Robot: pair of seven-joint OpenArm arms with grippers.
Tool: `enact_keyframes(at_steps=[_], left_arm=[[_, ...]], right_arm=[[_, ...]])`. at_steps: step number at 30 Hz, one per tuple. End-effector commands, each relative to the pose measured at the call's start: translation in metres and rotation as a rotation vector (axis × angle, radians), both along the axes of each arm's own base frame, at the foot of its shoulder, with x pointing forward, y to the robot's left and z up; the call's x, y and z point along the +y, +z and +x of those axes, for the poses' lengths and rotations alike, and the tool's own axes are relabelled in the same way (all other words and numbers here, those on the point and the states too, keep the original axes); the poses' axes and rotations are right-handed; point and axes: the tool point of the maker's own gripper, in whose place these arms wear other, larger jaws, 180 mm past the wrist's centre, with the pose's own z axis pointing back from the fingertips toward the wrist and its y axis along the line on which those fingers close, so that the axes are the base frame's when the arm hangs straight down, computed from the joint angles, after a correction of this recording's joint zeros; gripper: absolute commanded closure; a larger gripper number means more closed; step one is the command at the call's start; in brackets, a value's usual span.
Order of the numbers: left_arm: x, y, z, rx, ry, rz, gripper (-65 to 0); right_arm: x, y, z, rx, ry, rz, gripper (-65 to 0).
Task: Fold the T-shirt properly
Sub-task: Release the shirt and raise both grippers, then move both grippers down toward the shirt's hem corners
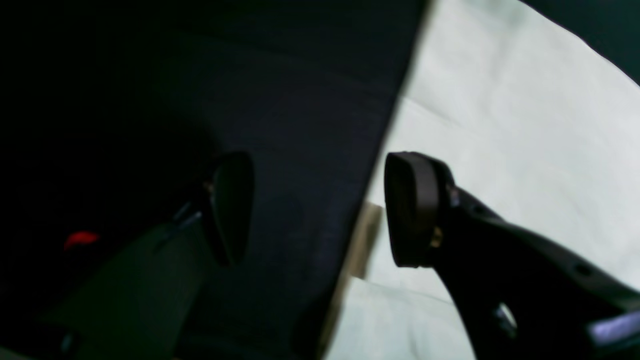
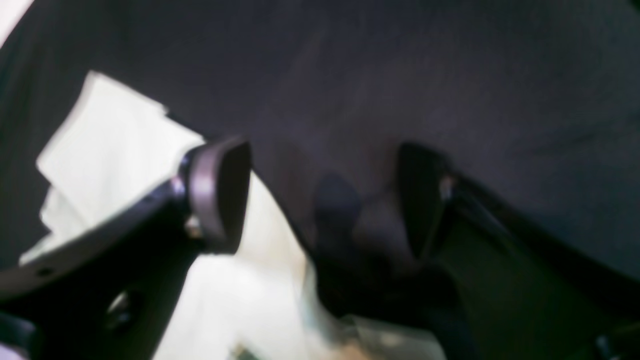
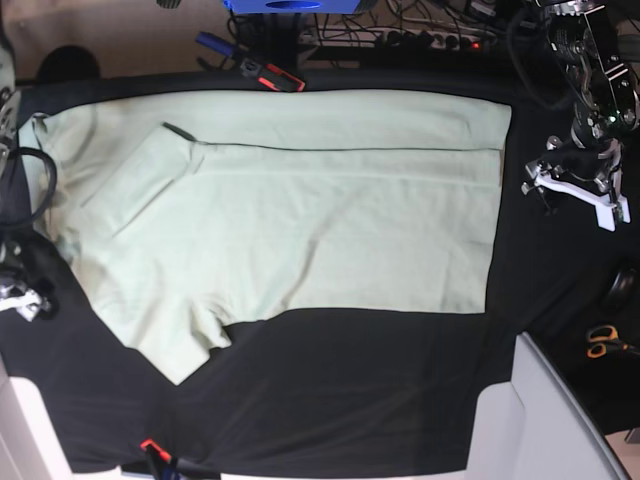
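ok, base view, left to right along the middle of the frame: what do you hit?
Right pincer at the left edge → T-shirt spread across the black table cover → bare strip of cover → left pincer → scissors lower down, near the right edge.

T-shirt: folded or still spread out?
Partly folded: T-shirt has its far long edge turned over along a crease, one sleeve still sticking out at the near side.

The T-shirt (image 3: pixel 300 220) lies spread on the table cover (image 3: pixel 350 390), arms at either side.
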Motion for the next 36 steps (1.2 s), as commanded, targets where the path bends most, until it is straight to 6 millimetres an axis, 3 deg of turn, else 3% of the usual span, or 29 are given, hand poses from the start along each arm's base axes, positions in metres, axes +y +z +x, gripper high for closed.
enact_keyframes(at_steps=[1,6,10,19,27,31,36], left_arm=[[0.003,0.013,0.008,-0.041,-0.014,0.019,-40.1],[0.004,0.010,0.004,-0.029,-0.014,0.020,-40.1],[0.003,0.009,0.003,-0.028,-0.013,0.017,-40.1],[0.001,0.007,0.002,-0.024,-0.012,0.012,-40.1],[0.002,0.009,0.005,-0.032,-0.013,0.013,-40.1],[0.002,0.010,0.006,-0.033,-0.013,0.013,-40.1],[0.002,0.009,0.005,-0.030,-0.013,0.013,-40.1]], right_arm=[[-0.016,0.017,0.015,-0.040,-0.026,-0.027,-48.3],[0.006,-0.006,0.013,0.026,0.015,-0.048,-49.9],[0.028,-0.013,0.017,0.031,0.048,-0.032,-49.9],[0.052,-0.015,0.025,0.020,0.080,-0.006,-50.2],[0.058,-0.002,0.041,-0.011,0.114,-0.022,-50.2],[0.077,-0.007,0.042,0.016,0.214,-0.071,-49.8],[0.081,-0.008,0.042,0.018,0.223,-0.072,-49.6]])
